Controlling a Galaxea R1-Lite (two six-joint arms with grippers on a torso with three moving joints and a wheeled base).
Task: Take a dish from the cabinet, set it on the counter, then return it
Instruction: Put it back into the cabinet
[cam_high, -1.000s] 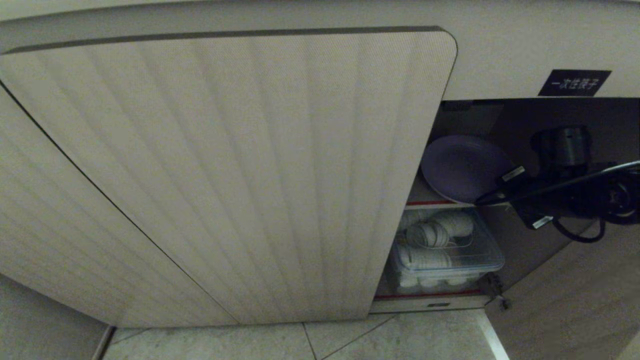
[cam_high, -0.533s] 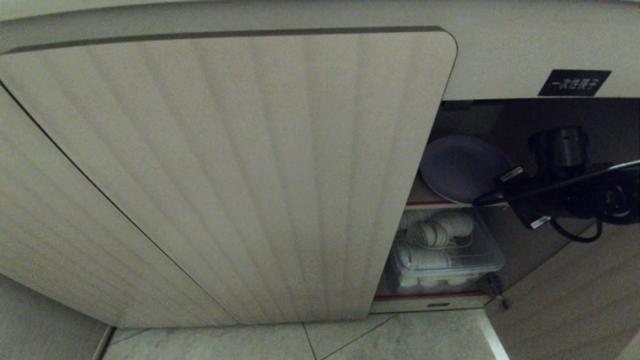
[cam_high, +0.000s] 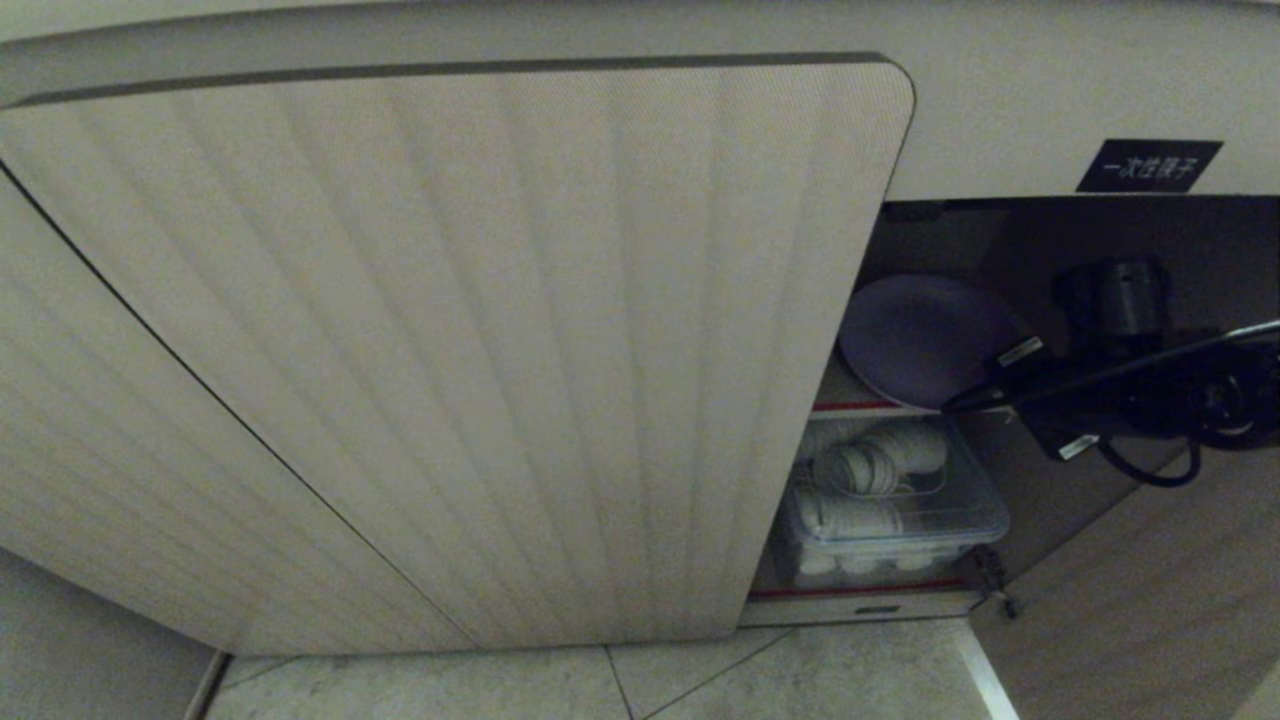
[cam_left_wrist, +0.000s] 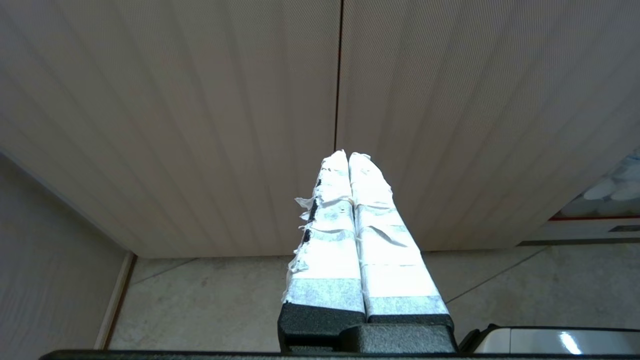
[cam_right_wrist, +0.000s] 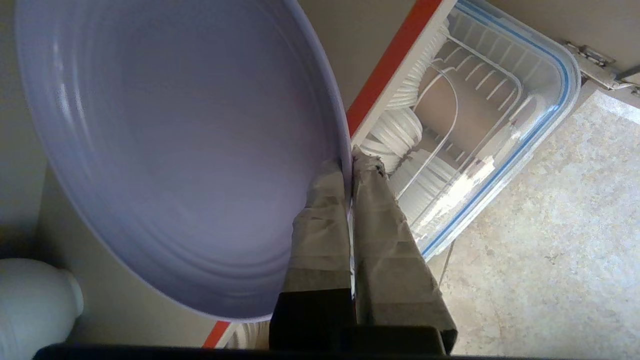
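Note:
The lavender dish (cam_high: 915, 335) is on the cabinet's upper, red-edged shelf (cam_high: 860, 406), tilted, just right of the closed ribbed door (cam_high: 500, 350). My right gripper (cam_high: 962, 403) reaches into the open compartment and is shut on the dish's near rim. In the right wrist view the two taped fingers of this gripper (cam_right_wrist: 350, 160) pinch the rim of the dish (cam_right_wrist: 175, 150), one inside and one outside. The left gripper (cam_left_wrist: 348, 156) hangs shut and empty in front of the ribbed cabinet doors (cam_left_wrist: 200, 125). The counter is out of view.
A clear plastic box (cam_high: 895, 505) of white dishes sits on the lower shelf, under the dish. The compartment's door (cam_high: 1150, 600) stands open at the right. A black label (cam_high: 1148, 165) is above the opening. A white rounded object (cam_right_wrist: 35, 295) sits beside the dish. Tiled floor (cam_high: 700, 685) lies below.

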